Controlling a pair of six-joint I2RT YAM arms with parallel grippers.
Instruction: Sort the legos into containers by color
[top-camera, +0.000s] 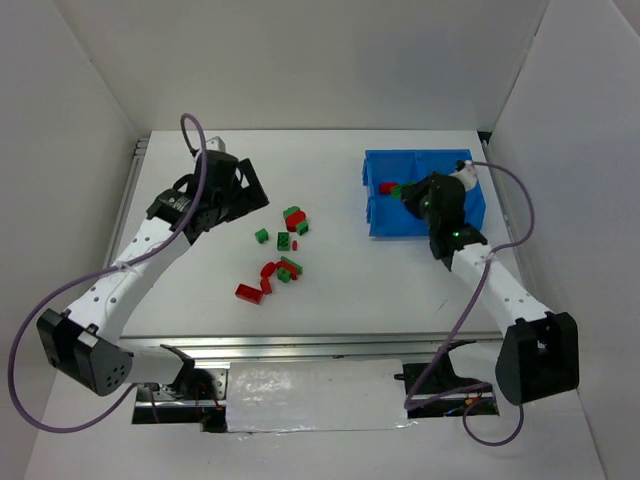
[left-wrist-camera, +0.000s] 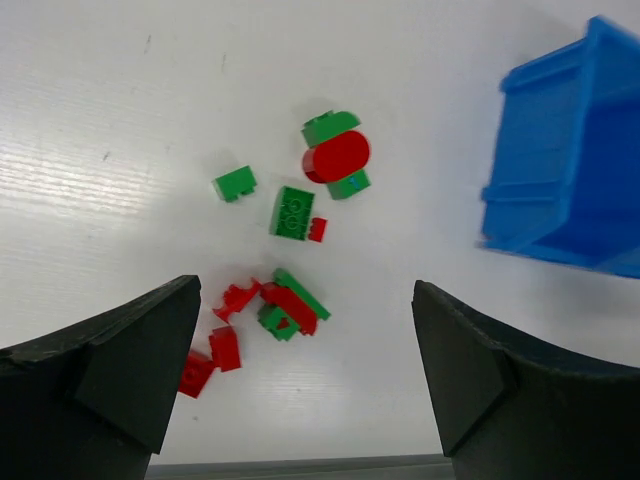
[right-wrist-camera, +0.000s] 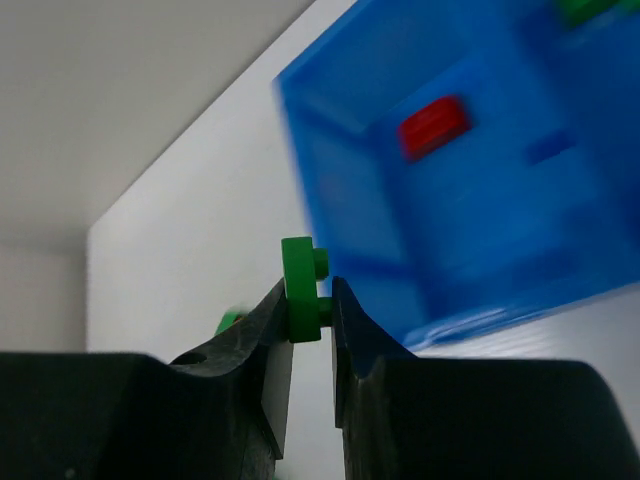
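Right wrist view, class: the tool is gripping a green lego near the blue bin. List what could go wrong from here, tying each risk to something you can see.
1. The green lego is pinched only by the very tips of the right tool and stands partly above them, so it could twist or slip out early.
2. A red lego lies in one compartment of the blue bin; releasing there would mix colours.

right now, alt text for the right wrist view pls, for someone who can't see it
The right gripper pinches a small green lego upright in its black jaws, close to the camera. Behind it, blurred, sits the blue bin with a red lego inside, on a white table.
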